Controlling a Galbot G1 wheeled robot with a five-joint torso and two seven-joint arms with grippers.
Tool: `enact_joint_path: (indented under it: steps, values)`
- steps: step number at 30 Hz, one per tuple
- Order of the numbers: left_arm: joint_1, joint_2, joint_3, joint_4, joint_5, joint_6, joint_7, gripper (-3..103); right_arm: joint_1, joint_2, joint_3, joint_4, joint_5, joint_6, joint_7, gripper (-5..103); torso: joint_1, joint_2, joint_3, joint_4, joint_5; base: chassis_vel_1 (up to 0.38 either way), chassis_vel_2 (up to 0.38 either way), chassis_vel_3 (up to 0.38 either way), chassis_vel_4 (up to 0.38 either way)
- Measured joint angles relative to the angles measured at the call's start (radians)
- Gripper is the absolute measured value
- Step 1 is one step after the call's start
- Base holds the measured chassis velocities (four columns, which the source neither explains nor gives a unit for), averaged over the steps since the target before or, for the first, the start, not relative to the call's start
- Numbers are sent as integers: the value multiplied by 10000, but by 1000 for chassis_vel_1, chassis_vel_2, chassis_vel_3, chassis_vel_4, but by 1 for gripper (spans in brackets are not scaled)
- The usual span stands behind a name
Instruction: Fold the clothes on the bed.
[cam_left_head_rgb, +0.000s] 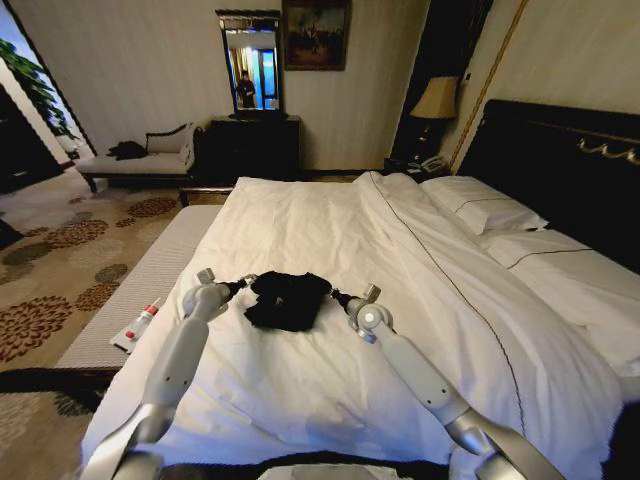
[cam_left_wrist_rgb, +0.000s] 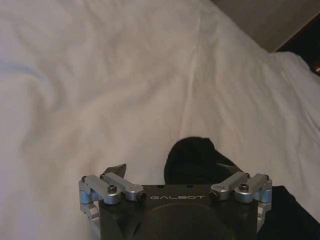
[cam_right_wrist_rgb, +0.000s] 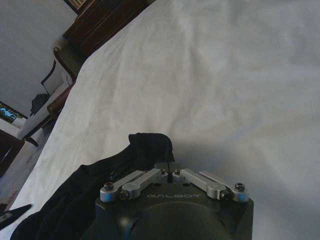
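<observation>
On the bench along the left side of the bed lies a small tube with a red cap. Just right of it, the left end effector reaches over the white duvet to the left edge of the black T-shirt; in the left wrist view its fingers stand apart, with a fold of the dark fabric between them. The shirt sits bunched in a small heap on the duvet, toward the foot of the bed. At its right edge the right end effector has its fingers closed together on a raised corner of the cloth
</observation>
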Motion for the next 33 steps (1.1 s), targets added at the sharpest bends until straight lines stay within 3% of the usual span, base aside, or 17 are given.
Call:
enact_joint_path:
  steps: [8, 10, 11, 13, 15, 16, 17, 21, 26, 28, 33]
  values:
    - [-481, -767, 170, 1009, 556, -120, 135, 103, -23, -41, 61, -17, -107, 12, -4, 0, 0, 1, -1, -2, 0, 0, 0, 0, 0]
    - [-562, -926, 195, 1211, 771, -186, 197, 99, -43, -69, 71, -17, -128, 13, -5, 0, -1, 1, -1, -2, 0, 0, 0, 0, 0]
    - [-667, -1110, 204, 1494, 1034, -295, 274, 89, -78, -112, 110, -17, -155, 16, -7, 0, -2, 1, -1, -2, -1, 0, 0, 0, 0]
    - [-709, -1187, 198, 1611, 1126, -351, 312, 89, -102, -129, 133, -13, -164, 17, -9, 0, -2, 1, -1, -2, -1, 0, 0, 0, 0]
    - [-747, -1252, 178, 1733, 1241, -425, 385, 78, -153, -153, 162, -10, -193, 20, -14, 0, -2, 1, -1, -3, -1, 0, 0, 0, 0]
    - [-755, -1268, 159, 1774, 1299, -465, 429, 78, -178, -163, 171, -10, -219, 23, -19, 0, -2, 1, -1, -3, -1, 0, 0, 0, 0]
    - [-758, -1271, 132, 1804, 1356, -505, 482, 67, -218, -167, 179, -11, -269, 30, -29, 0, -2, 1, -1, -2, 0, 0, 0, 0, 0]
    - [-757, -1261, 102, 1820, 1412, -548, 529, 61, -245, -168, 182, -16, -308, 35, -36, 0, -2, 1, -1, -1, -1, 0, 0, 0, 0]
    - [-618, -1104, -17, 1787, 1518, -719, 658, 34, -332, -163, 235, -28, -452, 51, -43, 0, -2, 1, -1, -1, -2, 0, 0, 0, 0]
    - [-604, -1092, -27, 1775, 1522, -725, 664, 34, -343, -164, 243, -27, -461, 52, -43, 0, -2, 1, -1, -1, -2, 0, 0, 0, 0]
    - [-381, -968, -106, 1531, 1517, -734, 682, 13, -480, -219, 311, 34, -540, 58, -41, 0, -2, 1, -1, -1, -2, 0, 0, 0, 0]
